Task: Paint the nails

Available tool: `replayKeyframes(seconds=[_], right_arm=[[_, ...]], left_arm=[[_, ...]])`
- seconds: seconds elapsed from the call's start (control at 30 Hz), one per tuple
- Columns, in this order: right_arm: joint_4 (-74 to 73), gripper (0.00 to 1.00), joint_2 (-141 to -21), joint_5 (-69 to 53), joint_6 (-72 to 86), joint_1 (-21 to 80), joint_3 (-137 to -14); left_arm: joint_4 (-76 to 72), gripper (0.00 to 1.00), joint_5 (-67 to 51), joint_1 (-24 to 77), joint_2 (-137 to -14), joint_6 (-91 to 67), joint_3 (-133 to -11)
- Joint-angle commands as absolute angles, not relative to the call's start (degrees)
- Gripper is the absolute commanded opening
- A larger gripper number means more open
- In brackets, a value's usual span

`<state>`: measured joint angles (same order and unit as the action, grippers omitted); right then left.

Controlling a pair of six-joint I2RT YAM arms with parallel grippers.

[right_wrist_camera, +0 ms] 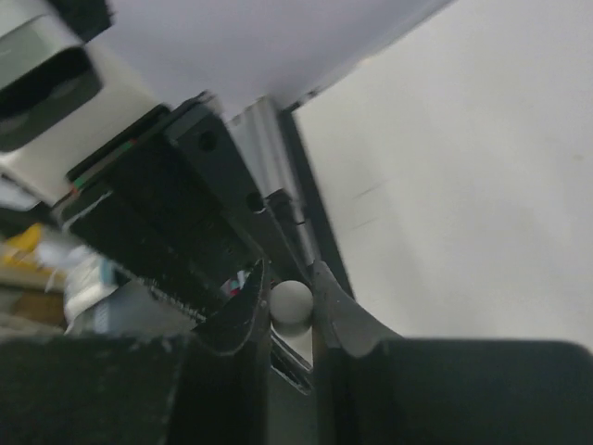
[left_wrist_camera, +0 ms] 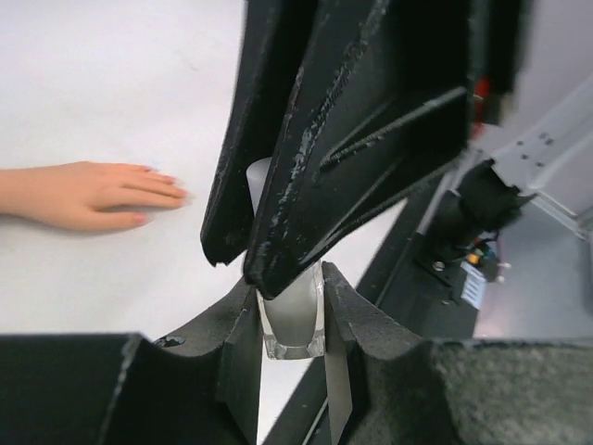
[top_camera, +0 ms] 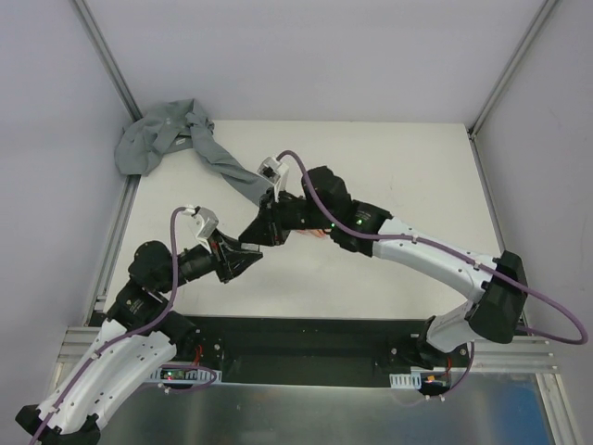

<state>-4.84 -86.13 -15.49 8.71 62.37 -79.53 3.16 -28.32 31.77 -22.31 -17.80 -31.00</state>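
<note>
Nails get no polish if the bottle slips from my left gripper, pinching it, while my right gripper, clamped on the cap, twists.

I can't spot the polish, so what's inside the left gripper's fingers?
A small clear-bottomed bottle sits clamped in the left gripper. The right gripper covers its top, fingers closed around the white cap; its contents can't be seen.

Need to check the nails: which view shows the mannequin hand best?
Left wrist: the hand lies unobstructed, nails visible. Top view shows only a peach glimpse of it under the arms; right wrist shows none of it.
</note>
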Motion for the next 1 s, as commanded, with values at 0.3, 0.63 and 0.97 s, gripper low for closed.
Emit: replayKeyframes(seconds=[0.3, 0.63, 0.97], right_arm=[[15.6, 0.01, -82.6, -47.3, 12.8, 57.2, -72.5], [-16.0, 0.69, -79.5, -2.8, 13.4, 62.9, -83.0], [-22.6, 0.56, -85.3, 16.9, 14.1, 70.2, -91.0]], left_arm=[[-11.0, 0.0, -47.2, 32.2, -22.0, -21.2, -30.6], [1.6, 0.0, -30.3, 32.2, -24.6, -10.5, -34.2], [2.1, 0.0, -18.5, 32.2, -22.3, -11.3, -32.5]])
